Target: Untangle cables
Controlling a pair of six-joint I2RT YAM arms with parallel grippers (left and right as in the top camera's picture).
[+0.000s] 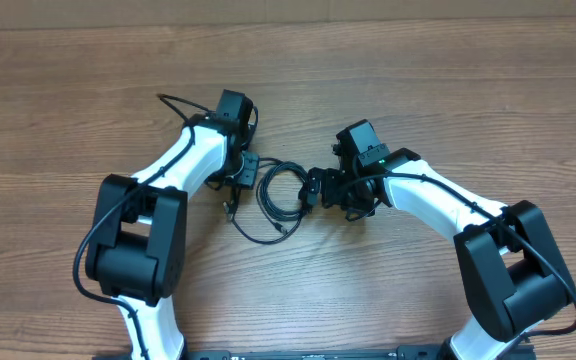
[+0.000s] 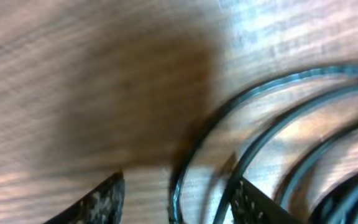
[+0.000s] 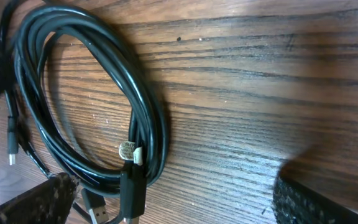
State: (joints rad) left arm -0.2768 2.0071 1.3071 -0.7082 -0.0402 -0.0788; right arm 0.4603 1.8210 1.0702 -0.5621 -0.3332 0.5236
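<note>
The cables [image 1: 280,192] are thin black cords lying as a small coil on the wooden table, midway between both arms, with a loose tail curving toward the front. My left gripper [image 1: 237,190] is low at the coil's left edge. In the left wrist view its fingers [image 2: 98,202] stand apart, and blurred cable strands [image 2: 194,146] run between them, unpinched. My right gripper [image 1: 312,190] is at the coil's right edge. It [image 3: 173,180] is wide open in the right wrist view, with the coil [image 3: 145,102] and a black plug [image 3: 133,186] near its left finger [image 3: 39,202].
The wooden table [image 1: 418,60] stretches around the coil on all sides. The arms' own thicker black cords [image 1: 173,101] loop along the white links. A small USB plug [image 3: 95,208] lies beside the right gripper's left finger.
</note>
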